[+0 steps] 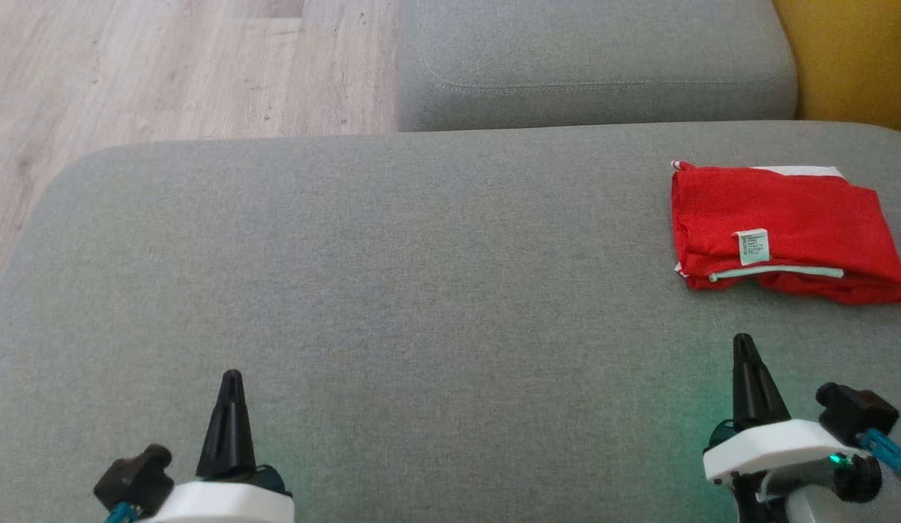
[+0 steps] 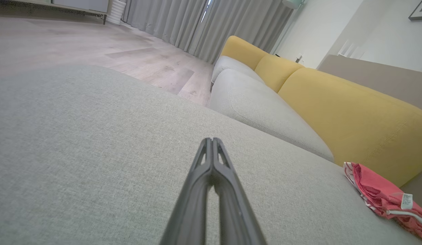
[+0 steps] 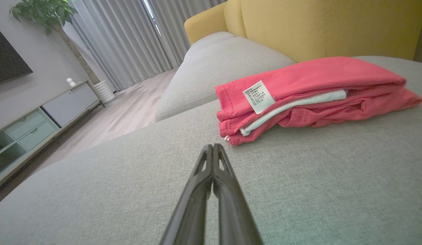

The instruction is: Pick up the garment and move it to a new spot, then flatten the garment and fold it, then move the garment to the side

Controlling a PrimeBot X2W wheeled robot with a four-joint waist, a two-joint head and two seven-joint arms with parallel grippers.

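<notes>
The right gripper (image 1: pixel 743 340) is holding its two long dark fingers pressed flat together, tip to tip, with nothing between them. The left gripper (image 1: pixel 231 378) is doing the same, pinched closed and gripping nothing. Both are hovering low over the grey cushion (image 1: pixel 421 290), whose tight woven cloth is lying smooth around the fingertips.

Just ahead of the right gripper and a little to its right, the garment (image 1: pixel 777 225) is resting on that cushion, apart from the fingers. From the left gripper it is sitting well off to the right. It is a soft red knit, stacked into a flat rectangle of several layers. A white trim (image 3: pixel 299 102) is peeking out between the layers, and a small white care label (image 1: pixel 753 245) is showing on top, near the edge facing the gripper. That near edge is looking rounded and slightly puffy rather than sharply creased.

Judging from this, the folding is looking done and the bundle is already lying to the side, so the task seems to be at its end. The next move is probably calling for little more than drawing both arms clear without brushing the stack, since loose knit layers would likely slide easily.

Beyond the garment a yellow backrest (image 1: pixel 849 58) is rising. Further ahead a second grey cushion (image 1: pixel 595 65) is showing a stitched seam, and pale wooden floor (image 1: pixel 167 65) is stretching ahead of the left gripper.
</notes>
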